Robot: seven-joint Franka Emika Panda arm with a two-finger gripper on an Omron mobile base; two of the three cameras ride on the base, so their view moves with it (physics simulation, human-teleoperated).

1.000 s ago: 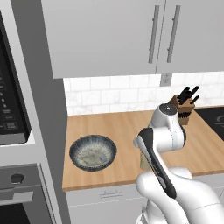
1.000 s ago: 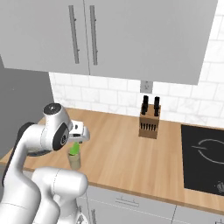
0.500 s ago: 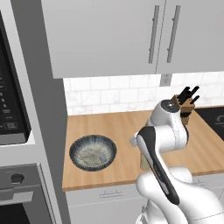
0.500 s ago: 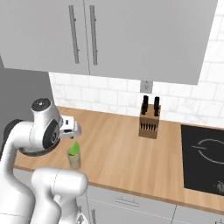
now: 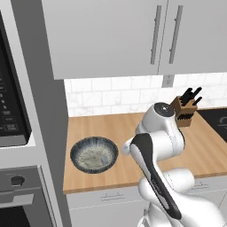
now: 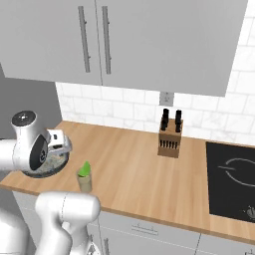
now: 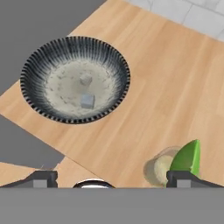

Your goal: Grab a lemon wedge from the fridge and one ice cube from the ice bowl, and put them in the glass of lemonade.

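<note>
The ice bowl stands on the wooden counter with two ice cubes on its pale inside; it also shows in the left base view. The glass of lemonade stands to the bowl's right, and the bright green lemon wedge sticks up out of it. In the right base view the glass carries the wedge at the counter's front. My gripper hangs open and empty above the counter between bowl and glass, with its hand short of the bowl's edge. The fridge is out of view.
A wooden knife block stands by the tiled back wall. A black cooktop lies at the right end of the counter. A wall oven in a grey column borders the counter on the left, with wall cabinets overhead.
The arm has swung left, carrying the hand from above the glass toward the ice bowl. The wedge stays in the glass.
</note>
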